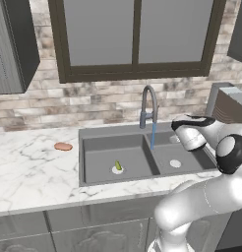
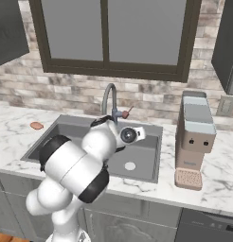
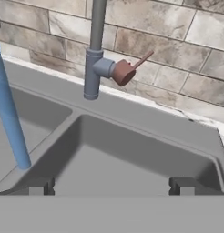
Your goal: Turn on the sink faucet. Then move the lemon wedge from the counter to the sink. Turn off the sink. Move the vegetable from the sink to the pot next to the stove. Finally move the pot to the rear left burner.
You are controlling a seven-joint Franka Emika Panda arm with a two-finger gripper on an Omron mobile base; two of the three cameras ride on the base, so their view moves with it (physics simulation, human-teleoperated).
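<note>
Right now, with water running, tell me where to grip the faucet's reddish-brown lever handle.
Take the reddish-brown lever handle by its thin stalk, which angles up and right from the round hub on the grey gooseneck faucet. Probably come from the front, over the dark grey sink, open gripper straddling it.

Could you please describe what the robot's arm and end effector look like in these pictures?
The arm is glossy white, built of rounded, bulbous segments with black bands at the joints. No cables show. The end effector ends in two small, dark grey, blocky fingertips.
</note>
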